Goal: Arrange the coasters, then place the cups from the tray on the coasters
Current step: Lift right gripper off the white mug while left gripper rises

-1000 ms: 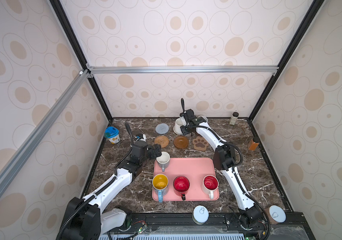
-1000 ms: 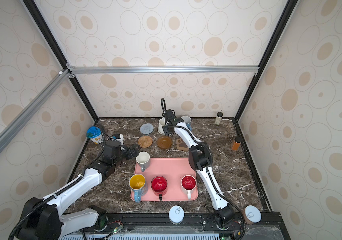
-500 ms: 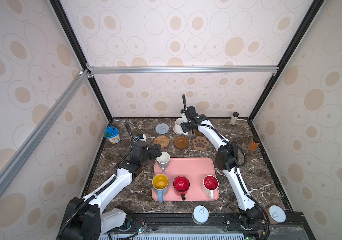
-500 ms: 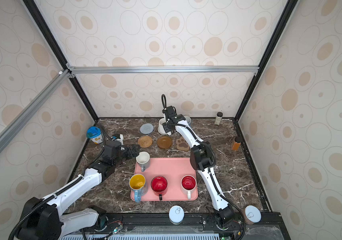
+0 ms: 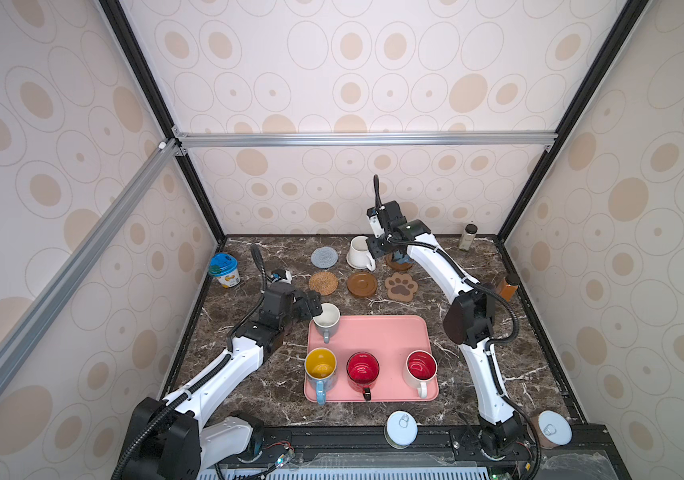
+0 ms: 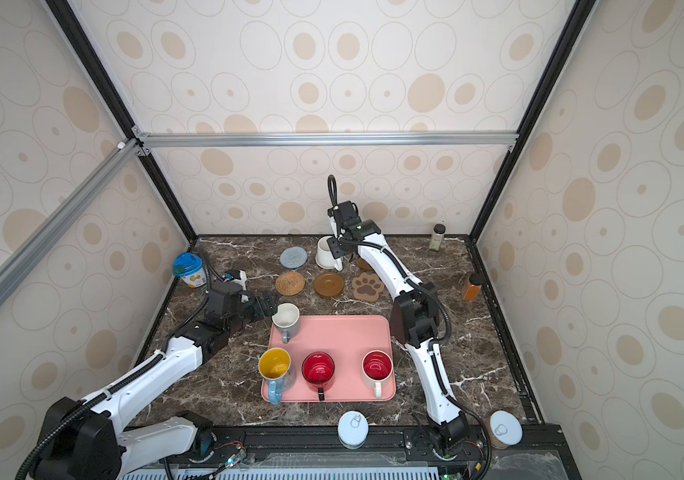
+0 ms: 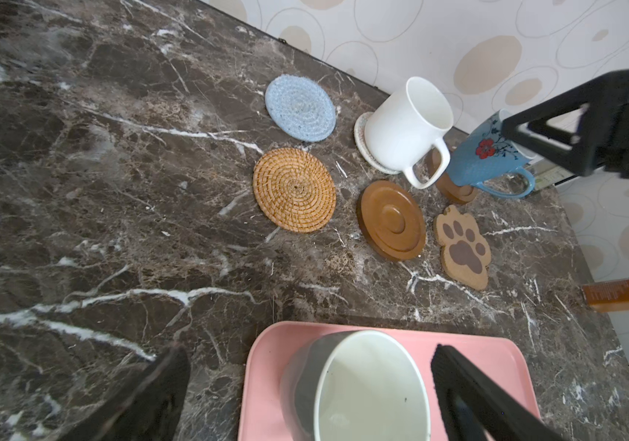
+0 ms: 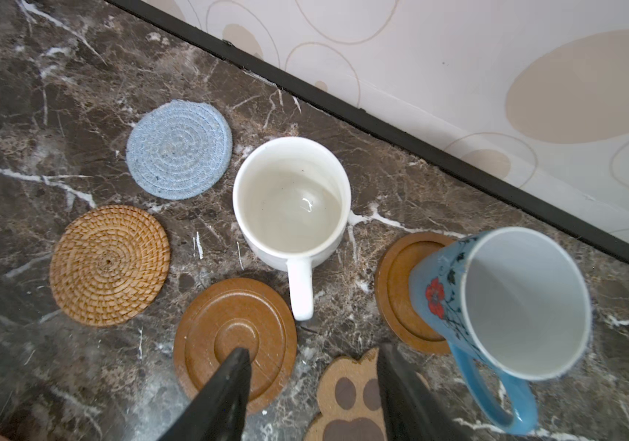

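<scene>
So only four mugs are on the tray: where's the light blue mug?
In the right wrist view, the light blue mug stands on a wooden coaster by the back wall, just right of the white mug.

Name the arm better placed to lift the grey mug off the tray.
Left: the left claw, open, straddles the grey mug on the tray; the right claw hangs empty over the coasters, farther away.

**Soft, even light all round**

Cream wallpaper [image 5: 373, 62] printed with tan ovals and thin rings covers three walls. Black metal corner posts [image 5: 140, 75] and a silver aluminium crossbar [image 5: 365, 139] frame them. The dark brown, white-veined marble tabletop [image 5: 523, 374] spans the floor between them.
</scene>
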Available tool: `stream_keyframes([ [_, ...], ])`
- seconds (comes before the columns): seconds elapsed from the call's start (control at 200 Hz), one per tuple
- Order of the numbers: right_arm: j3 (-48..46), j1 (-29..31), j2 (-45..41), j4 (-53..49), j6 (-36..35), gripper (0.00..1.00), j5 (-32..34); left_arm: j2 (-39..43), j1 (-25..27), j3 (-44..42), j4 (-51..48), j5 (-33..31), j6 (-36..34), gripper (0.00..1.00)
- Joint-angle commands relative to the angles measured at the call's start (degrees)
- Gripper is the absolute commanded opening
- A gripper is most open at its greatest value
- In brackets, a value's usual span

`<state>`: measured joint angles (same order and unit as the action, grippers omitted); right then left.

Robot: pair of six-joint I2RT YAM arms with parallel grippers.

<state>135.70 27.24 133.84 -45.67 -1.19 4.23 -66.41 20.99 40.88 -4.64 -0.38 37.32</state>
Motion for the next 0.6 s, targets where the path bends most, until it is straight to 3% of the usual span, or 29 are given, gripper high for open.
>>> stream_keyframes([
  [0.0,-5.1,-0.3,-6.3,0.3,-0.9,0.57,0.3,0.8,-0.3,5.4,-6.8,-0.6,-2.7,1.0],
  [0.595,-34.9,-0.3,-26.7,6.1,3.9,0.56,-3.4,-6.6,1.4,23.3,-33.7,4.5,-9.8,0.99],
])
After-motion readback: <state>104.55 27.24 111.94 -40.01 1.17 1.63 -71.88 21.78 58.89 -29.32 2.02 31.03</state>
